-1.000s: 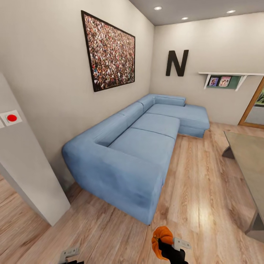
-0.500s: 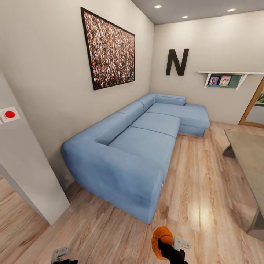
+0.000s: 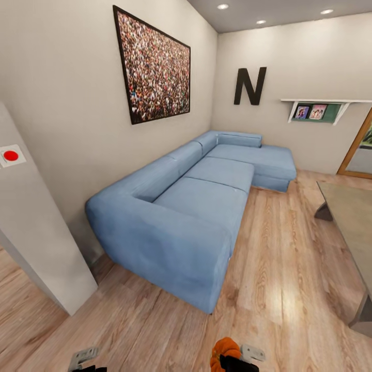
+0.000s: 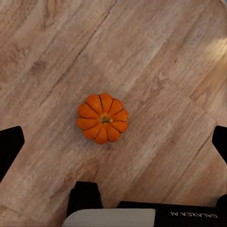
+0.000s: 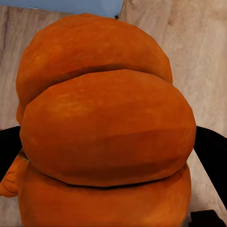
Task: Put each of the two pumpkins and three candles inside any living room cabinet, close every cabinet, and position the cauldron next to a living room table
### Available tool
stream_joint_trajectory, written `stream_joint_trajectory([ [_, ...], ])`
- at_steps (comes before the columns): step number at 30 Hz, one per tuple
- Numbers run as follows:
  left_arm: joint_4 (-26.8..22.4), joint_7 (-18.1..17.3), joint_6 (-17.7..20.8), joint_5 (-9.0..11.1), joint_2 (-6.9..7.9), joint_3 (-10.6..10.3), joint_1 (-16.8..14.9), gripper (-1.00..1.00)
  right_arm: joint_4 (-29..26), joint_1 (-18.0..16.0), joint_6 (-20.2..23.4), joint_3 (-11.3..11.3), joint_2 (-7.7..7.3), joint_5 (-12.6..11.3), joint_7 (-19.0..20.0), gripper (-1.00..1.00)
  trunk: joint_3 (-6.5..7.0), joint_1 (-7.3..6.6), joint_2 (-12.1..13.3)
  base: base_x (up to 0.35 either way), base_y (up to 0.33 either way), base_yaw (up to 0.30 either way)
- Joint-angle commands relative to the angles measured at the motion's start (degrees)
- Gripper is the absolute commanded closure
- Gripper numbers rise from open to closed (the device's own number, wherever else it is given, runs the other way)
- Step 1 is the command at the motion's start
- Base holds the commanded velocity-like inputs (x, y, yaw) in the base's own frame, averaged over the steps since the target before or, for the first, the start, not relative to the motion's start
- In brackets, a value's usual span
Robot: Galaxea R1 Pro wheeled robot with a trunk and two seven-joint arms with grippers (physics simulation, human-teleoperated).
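One orange ribbed pumpkin (image 5: 106, 137) sits between the dark fingers of my right gripper (image 5: 109, 153), which is shut on it. In the head view this pumpkin (image 3: 226, 352) and the right gripper (image 3: 243, 359) are at the bottom edge, above the floor. A second pumpkin (image 4: 102, 118) lies upright on the wood floor, straight below my left gripper (image 4: 114, 144), whose fingers (image 4: 9, 146) stand wide open and well apart from it. The left gripper (image 3: 82, 357) is at the lower left of the head view. The grey table (image 3: 351, 222) is at the right edge. Candles, cabinet and cauldron are out of view.
A long blue corner sofa (image 3: 196, 206) runs along the left wall ahead. A pale wall corner with a red button (image 3: 10, 155) juts in at the near left. Wood floor (image 3: 279, 258) lies between sofa and table. A doorway (image 3: 359, 150) is at the far right.
The right gripper and its pumpkin have sunk lower in the head view. The left gripper has shifted a little to the left. The camera has tilted slightly.
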Motion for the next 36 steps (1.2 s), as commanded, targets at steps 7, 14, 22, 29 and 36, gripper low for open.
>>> stream_joint_trajectory([
  [7,-0.07,-0.11,0.65,0.48,-0.05,-0.17,-0.02,-1.0,-0.03,-0.04,-0.85,0.51,-0.01,-0.41,-0.13,1.0,-1.31,1.54,-2.85,0.0,0.0,0.0],
  [14,-0.07,-5.52,0.66,0.25,0.49,-0.26,-0.02,-1.0,-3.71,-0.02,-3.28,0.8,-0.08,0.01,0.67,1.0,-2.57,3.08,-5.66,0.0,0.0,0.0],
  [22,-0.07,-9.34,0.67,0.2,1.39,-0.26,-0.02,-1.0,-28.05,-0.15,17.43,1.67,0.4,2.21,-7.76,1.0,-4.01,4.84,-8.87,0.0,0.0,0.0],
  [29,-0.16,-9.43,0.68,0.28,2.41,-0.22,-0.09,-1.0,-39.72,-0.38,21.93,1.63,0.84,2.31,-11.68,1.0,-5.26,6.37,-11.67,0.0,0.0,0.0],
  [36,-0.16,-9.43,0.73,0.31,2.75,-0.18,-0.11,-1.0,-43.3,-0.54,25.34,1.63,0.87,2.38,-12.04,1.0,-6.52,7.91,-14.48,0.0,0.0,0.0],
])
